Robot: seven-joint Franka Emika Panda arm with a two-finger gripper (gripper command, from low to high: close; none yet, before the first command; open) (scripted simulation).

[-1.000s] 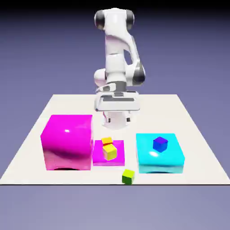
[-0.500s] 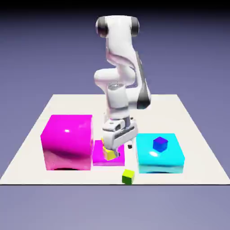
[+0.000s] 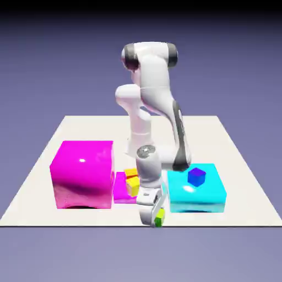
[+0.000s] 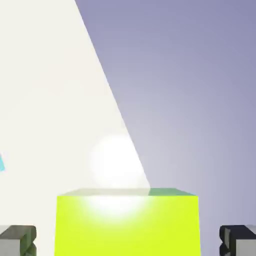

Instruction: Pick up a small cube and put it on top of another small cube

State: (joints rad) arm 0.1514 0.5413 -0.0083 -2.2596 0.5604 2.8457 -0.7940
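A small lime-green cube (image 3: pixel 160 217) lies on the white table near its front edge. My gripper (image 3: pixel 156 219) is down around it. In the hand view the lime-green cube (image 4: pixel 127 225) fills the space between my gripper's (image 4: pixel 128 243) two grey fingertips (image 4: pixel 17 240), with a narrow gap showing on each side, so the jaws stand open around it. Two small yellow cubes (image 3: pixel 131 183) sit on a low magenta slab (image 3: pixel 121 194), partly hidden by my arm. A small blue cube (image 3: pixel 196 176) rests on a cyan block (image 3: pixel 198 197).
A large magenta block (image 3: pixel 82 173) stands at the exterior view's left, next to the slab. The table's front edge (image 3: pixel 82 224) runs just past the lime-green cube. In the hand view a sliver of cyan (image 4: pixel 1 163) shows at the left edge.
The arm swung from above the yellow cubes forward and down to the lime-green cube. The fingers are still open around it.
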